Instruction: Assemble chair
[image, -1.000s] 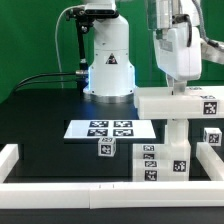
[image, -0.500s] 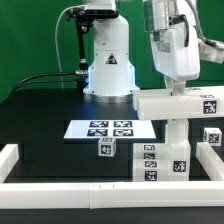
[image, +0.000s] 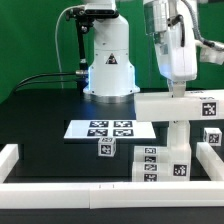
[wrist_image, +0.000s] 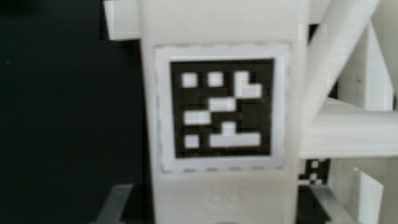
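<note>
White plastic: one chair (image: 177, 136), two cubes (image: 105, 149), one marker board (image: 75, 129).

Loose cube (image: 105, 148) lies before the marker board (image: 100, 128), beside the chair (image: 178, 138).

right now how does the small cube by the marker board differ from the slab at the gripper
The cube is small and sits on the table; the slab is long and raised on a post. The cube stands free; the gripper holds the slab. Both are white with tags.
</note>
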